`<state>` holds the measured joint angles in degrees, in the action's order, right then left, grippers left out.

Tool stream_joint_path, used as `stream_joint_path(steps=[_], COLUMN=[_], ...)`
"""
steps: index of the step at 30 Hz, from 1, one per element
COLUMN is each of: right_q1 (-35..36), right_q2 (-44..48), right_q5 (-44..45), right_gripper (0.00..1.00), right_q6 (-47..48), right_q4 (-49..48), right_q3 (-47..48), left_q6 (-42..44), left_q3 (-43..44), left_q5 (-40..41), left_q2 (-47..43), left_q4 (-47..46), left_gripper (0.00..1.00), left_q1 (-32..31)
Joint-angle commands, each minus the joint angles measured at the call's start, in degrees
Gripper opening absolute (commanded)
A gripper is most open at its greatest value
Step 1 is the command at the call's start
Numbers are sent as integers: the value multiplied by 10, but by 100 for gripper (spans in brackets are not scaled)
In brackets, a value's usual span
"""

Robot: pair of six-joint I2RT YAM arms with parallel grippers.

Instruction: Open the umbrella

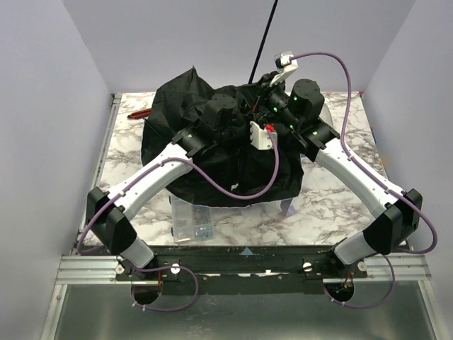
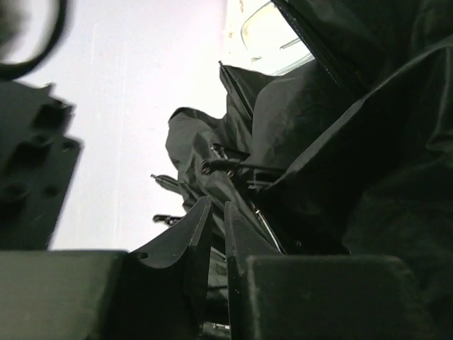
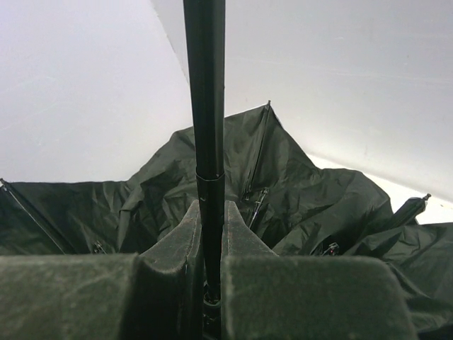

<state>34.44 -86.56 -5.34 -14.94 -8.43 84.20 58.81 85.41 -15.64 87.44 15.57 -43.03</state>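
Black umbrella [image 1: 177, 134] canopy heaped mid-table [image 1: 325, 207], burying both arms' fingertips from above. Right gripper [image 3: 211, 227] clamps the shaft [image 3: 204, 92]. Left gripper [image 2: 214, 234] jaws nearly together, hold unclear. Both arms reach inward.

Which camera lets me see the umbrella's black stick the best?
The right wrist view. The stick runs straight up the middle, big and close, pinched in the right gripper. The top view shows only a thin piece poking up behind the black canopy. The left wrist view shows just canopy folds and ribs, no stick.
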Motion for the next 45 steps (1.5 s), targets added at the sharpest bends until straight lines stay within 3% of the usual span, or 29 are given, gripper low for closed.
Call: stream_joint_path(steps=[1, 12, 22, 27, 32, 35, 40, 45], right_q1=[3, 4, 4, 4, 3, 2, 3, 3], right_q2=[17, 4, -13, -6, 13, 25, 39, 49], right_q5=[17, 22, 36, 35, -14, -33, -48, -50], right_gripper=[0, 0, 0, 0, 0, 0, 0, 0], right_q6=[-9, -11, 5, 36, 55, 70, 99, 108], right_q4=[-32, -35, -56, -64, -83, -93, -102, -106], right_q3=[8, 11, 42, 40, -4, -27, -50, -69], left_q6=[34, 106, 96, 66, -24, -49, -55, -62], left_q3=[28, 21, -9, -29, 47, 85, 78, 74], left_q5=[3, -84, -82, -76, -126, -166, -203, -228], left_q2=[34, 55, 96, 83, 43, 13, -49, -83], left_q4=[30, 109, 159, 147, 169, 198, 212, 238], left_gripper=[16, 22, 33, 49, 60, 62, 65, 55], left_q1=[-11, -50, -55, -49, -47, -45, -41, -14])
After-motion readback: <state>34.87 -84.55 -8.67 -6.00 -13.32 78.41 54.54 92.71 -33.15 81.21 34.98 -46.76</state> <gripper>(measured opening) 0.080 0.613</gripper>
